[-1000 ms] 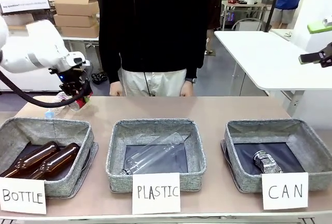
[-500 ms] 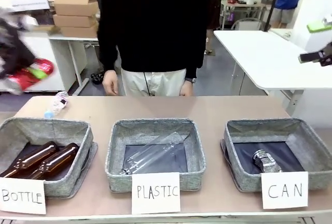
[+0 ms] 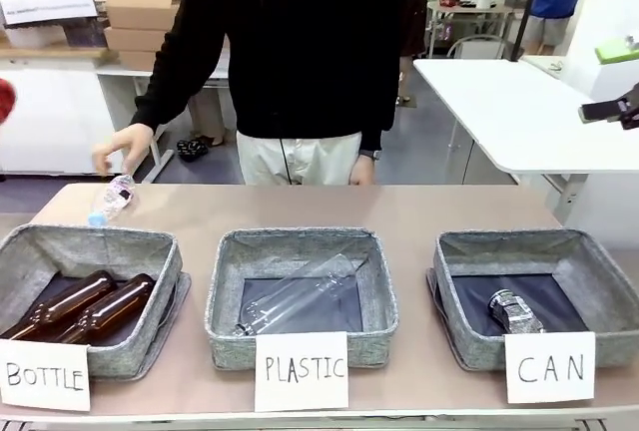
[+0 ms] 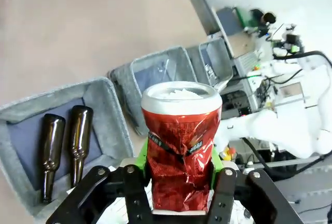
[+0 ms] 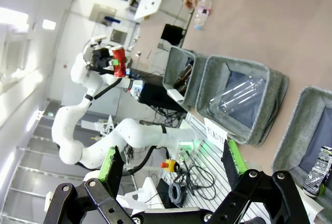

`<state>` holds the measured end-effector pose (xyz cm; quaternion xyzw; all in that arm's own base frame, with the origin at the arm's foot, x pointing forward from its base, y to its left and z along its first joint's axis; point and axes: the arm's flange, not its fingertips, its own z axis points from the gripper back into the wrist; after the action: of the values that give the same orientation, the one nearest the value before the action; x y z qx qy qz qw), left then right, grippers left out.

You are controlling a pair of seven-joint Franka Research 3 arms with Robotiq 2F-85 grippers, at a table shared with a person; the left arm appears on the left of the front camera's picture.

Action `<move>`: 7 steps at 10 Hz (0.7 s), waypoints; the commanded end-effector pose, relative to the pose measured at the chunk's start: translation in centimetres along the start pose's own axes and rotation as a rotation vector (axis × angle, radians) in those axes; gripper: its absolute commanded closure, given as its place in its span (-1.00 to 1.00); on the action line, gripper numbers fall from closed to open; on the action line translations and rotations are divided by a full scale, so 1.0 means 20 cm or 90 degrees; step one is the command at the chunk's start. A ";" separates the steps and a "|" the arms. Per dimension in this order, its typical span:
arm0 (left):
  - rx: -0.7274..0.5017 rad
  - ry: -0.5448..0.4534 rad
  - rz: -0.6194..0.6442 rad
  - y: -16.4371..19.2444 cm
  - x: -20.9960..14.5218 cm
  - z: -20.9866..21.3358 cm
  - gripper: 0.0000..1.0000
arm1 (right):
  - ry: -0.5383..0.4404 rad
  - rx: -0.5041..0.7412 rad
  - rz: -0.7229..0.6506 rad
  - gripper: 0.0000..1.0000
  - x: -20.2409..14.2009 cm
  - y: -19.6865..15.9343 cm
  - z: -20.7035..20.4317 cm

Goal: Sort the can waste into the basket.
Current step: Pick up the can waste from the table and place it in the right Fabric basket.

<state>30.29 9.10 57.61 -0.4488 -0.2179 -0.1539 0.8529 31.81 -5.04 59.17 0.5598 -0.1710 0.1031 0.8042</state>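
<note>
Left gripper (image 4: pixel 180 168) and red can (image 4: pixel 181 130) up off the table (image 3: pixel 399 210) — person's hand (image 3: pixel 122 147) now down at the plastic bottle (image 3: pixel 110 199)

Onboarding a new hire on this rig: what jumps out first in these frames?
The dented red can clamped in the left gripper, held high above the left end of the table. Then the silver can lying in the CAN basket at the right, and the person's hand reaching toward a clear plastic bottle at the far-left corner.
</note>
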 end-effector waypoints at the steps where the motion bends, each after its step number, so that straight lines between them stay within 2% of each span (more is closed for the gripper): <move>1: 0.009 0.063 0.008 0.07 0.16 -0.06 1.00 | 0.004 0.002 0.014 -1.00 0.00 0.00 0.01; 2: 0.000 0.000 0.000 0.00 0.00 0.00 0.10 | 0.004 0.002 0.014 -1.00 0.00 0.00 0.01; 3: -0.005 0.011 -0.023 0.03 0.13 -0.30 0.10 | 0.004 0.002 0.014 -1.00 0.00 0.00 0.01; 4: -0.038 0.037 -0.093 -0.06 0.27 -0.60 0.10 | 0.004 0.002 0.014 -1.00 0.00 0.00 0.01; 5: -0.041 0.052 -0.149 -0.23 0.40 -0.93 0.10 | 0.004 0.002 0.014 -1.00 0.00 0.00 0.01; 7: -0.092 0.115 -0.212 -0.50 0.49 -1.47 0.10 | 0.000 0.000 0.000 -1.00 0.00 0.00 0.00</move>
<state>37.24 -18.84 55.10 -0.4487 -0.1977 -0.3102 0.8144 31.83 -5.01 59.14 0.5596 -0.1704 0.1029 0.8045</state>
